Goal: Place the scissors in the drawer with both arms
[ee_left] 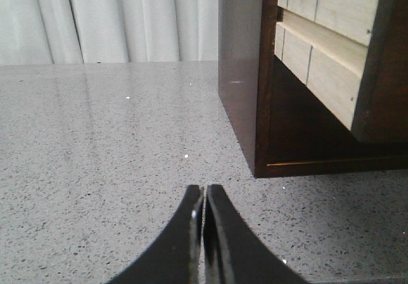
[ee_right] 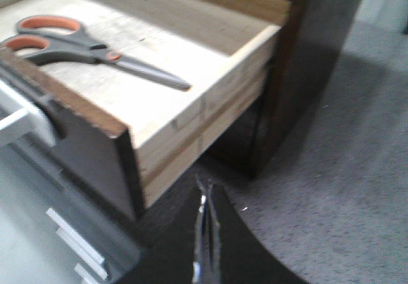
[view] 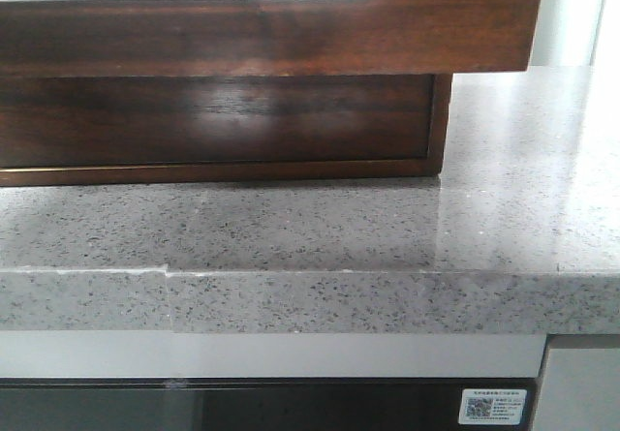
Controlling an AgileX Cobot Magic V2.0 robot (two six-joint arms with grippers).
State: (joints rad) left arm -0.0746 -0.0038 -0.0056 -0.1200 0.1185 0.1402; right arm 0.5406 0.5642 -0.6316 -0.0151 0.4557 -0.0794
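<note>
The drawer [view: 291,19] is pulled out of its dark brown cabinet and fills the top of the front view, with the white-looking opening along its top edge. In the right wrist view the drawer [ee_right: 191,99] stands open, and grey scissors with orange-lined handles [ee_right: 95,51] lie flat on its pale wood floor. My right gripper [ee_right: 205,191] is shut and empty, low beside the drawer's front corner. My left gripper [ee_left: 204,191] is shut and empty over the counter, next to the cabinet's side [ee_left: 245,86]. No gripper shows in the front view.
The cabinet [view: 223,126] stands on a grey speckled stone counter [view: 310,228] whose front edge runs across the front view. White curtains [ee_left: 108,19] hang behind the counter. A dark appliance front [view: 242,407] sits under the counter.
</note>
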